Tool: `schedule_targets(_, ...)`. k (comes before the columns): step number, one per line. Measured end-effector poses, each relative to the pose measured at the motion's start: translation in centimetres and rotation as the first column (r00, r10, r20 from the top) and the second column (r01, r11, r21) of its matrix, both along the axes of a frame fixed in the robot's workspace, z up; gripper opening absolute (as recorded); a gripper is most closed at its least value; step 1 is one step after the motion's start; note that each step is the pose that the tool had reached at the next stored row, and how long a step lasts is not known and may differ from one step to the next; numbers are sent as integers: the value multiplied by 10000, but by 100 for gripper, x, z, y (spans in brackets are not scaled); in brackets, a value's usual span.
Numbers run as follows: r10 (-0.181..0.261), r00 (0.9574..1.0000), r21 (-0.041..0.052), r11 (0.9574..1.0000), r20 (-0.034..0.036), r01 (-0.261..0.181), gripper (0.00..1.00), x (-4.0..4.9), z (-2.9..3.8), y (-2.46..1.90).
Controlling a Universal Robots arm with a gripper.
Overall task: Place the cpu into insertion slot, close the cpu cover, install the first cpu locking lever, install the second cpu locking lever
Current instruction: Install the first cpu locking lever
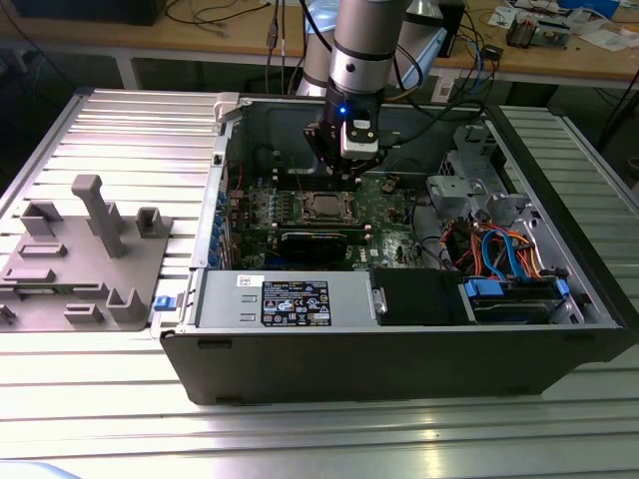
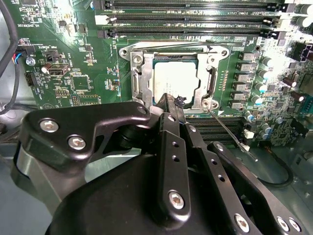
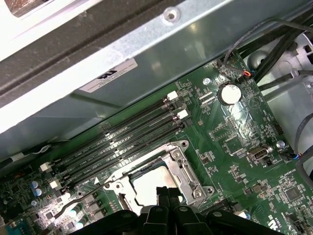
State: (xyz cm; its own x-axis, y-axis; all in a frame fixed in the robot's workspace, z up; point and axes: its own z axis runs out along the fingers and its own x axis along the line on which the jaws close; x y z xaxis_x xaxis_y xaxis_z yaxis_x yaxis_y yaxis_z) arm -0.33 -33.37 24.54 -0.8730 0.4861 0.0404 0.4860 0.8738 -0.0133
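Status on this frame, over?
Gripper shut, tips at cover edge. Cpu seated, cover down over it. One lever sticking out loose.

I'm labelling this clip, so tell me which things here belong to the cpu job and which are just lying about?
Job in hand:
cpu
cpu cover
locking lever
hand

Lying about:
memory slots
coin battery
power supply
grey fixture

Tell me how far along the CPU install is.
Done: the cpu sits in the insertion slot, and the cpu cover lies flat over it. In hand: the gripper, fingers together and holding nothing, is at the cover's edge. Left: one locking lever juts free beside the slot, unlatched; the other lever's state I cannot tell.
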Motion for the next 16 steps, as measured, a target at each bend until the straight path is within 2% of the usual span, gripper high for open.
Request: schedule_targets(16,170,9999,12,9999,-1,-170,11,0,0,-1)
